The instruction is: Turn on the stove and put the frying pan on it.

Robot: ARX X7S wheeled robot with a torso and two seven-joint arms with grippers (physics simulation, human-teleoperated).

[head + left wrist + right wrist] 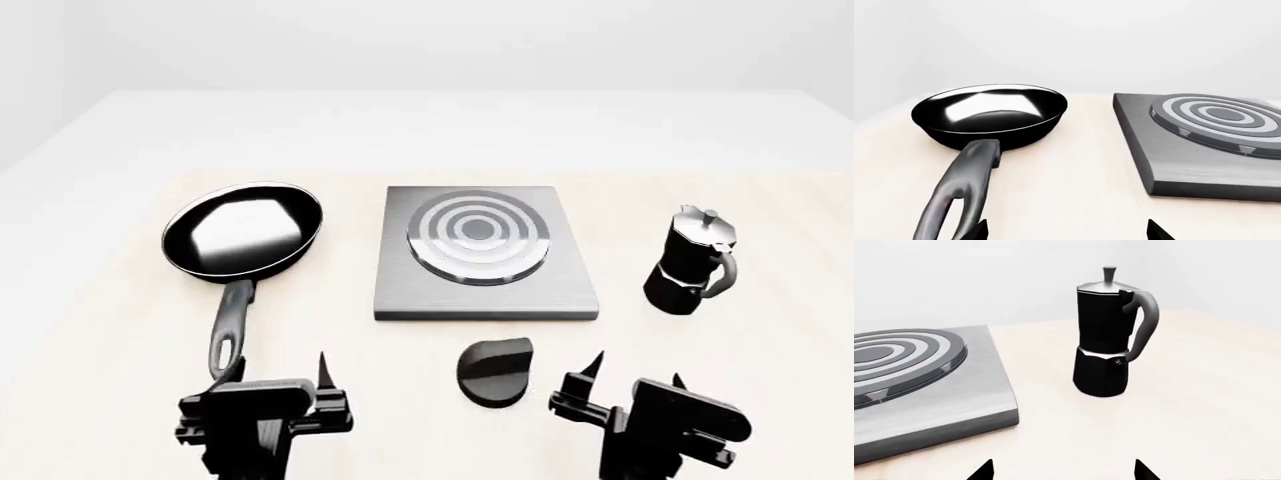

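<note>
Closest to me, both end effectors hang low at the bench's (pixel 107 330) near edge, empty. My left end effector (pixel 264 400) is spread wide, its tips near the end of the pan's handle; my right end effector (pixel 627 395) is also spread wide.

Between them sits the knob (pixel 495 372), just in front of the stove (pixel 483 255) and apart from it. The frying pan (pixel 243 232) lies left of the stove on the bench, handle pointing back toward my left arm. The moka pot (pixel 691 262) stands upright to the stove's right.

My worry is the right arm: the knob is low and small, so a sloppy reach could shove it instead of turning it. A grab at the handle's very end could let the pan tip.
</note>
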